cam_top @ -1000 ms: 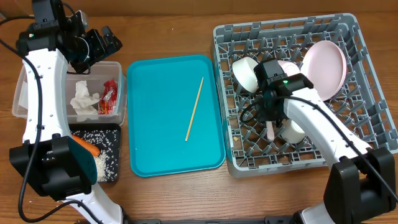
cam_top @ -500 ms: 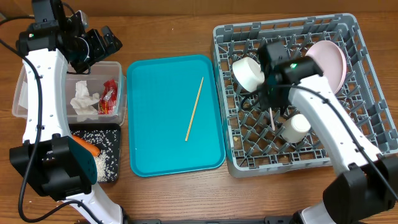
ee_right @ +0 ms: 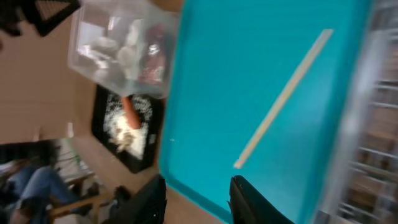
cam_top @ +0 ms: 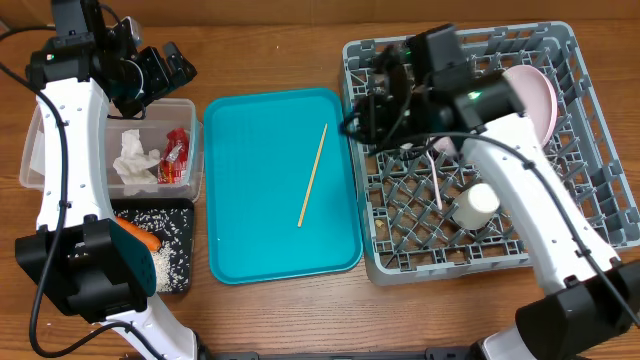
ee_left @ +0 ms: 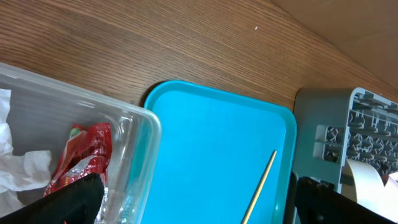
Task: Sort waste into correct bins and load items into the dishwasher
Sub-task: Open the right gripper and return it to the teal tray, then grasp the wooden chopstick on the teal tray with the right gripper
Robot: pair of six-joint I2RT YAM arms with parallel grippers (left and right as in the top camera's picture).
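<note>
On the wooden tabletop [cam_top: 270, 50] the teal tray [cam_top: 240, 220] sits in the middle with only the thin wooden chopstick [cam_top: 312, 175] on it, lying at a slant near its centre. To its left is the clear tub [cam_top: 35, 150], which holds crumpled white napkins [cam_top: 133, 160] and the shiny red wrapper [cam_top: 177, 152]. Just in front of the tub, the flat black tray [cam_top: 186, 212] carries the orange carrot [cam_top: 140, 236] and a scatter of pale rice-like crumbs [cam_top: 165, 265]. The left gripper [ee_left: 199, 183] hangs above the tub's back corner, its jaws spread as wide as they go and holding nothing. To the right of the teal tray stands the big grey dish rack [cam_top: 590, 200]. The pink plate [cam_top: 535, 95] leans upright among its back pegs, the small white cup [cam_top: 477, 205] sits nearer the middle, and a thin pale handle beside the cup looks like the fork [cam_top: 437, 185]. The right arm reaches across the rack, and the right gripper [ee_right: 199, 196] is over the rack's left edge, beside the teal tray. Its wrist view is blurred, but the jaws show a clear gap with nothing between them, and the chopstick lies on the tray below.
</note>
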